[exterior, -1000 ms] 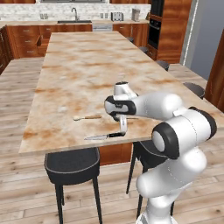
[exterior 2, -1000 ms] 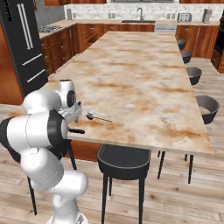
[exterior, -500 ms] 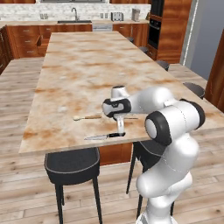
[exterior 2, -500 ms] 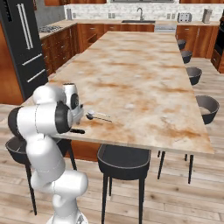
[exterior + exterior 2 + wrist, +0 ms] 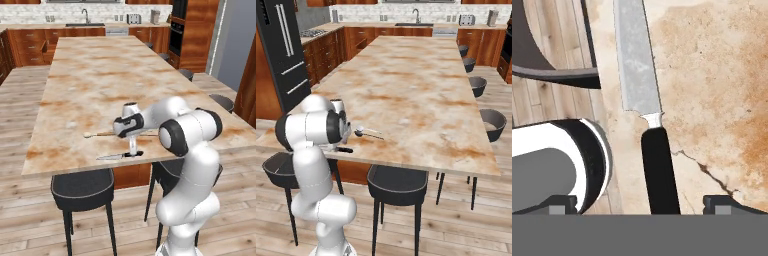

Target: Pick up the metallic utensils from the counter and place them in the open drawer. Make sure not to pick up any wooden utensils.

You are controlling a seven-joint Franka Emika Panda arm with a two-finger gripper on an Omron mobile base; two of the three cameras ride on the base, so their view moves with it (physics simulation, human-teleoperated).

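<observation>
Now I have the end effector (image 5: 133, 150) lowered over the knife (image 5: 646, 109) near the surface (image 5: 100, 75) edge, jaws spread wide, black handle running between the fingertips (image 5: 722, 202). Since a second ago my arm has folded lower, so I judge a grasp is next; nothing is held.

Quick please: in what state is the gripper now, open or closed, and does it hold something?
Gripper: open, holding nothing, poised over the black handle of the small silver-bladed knife.

Fingers (image 5: 133, 148) down over knife (image 5: 119, 156), counter (image 5: 95, 80) edge.
</observation>
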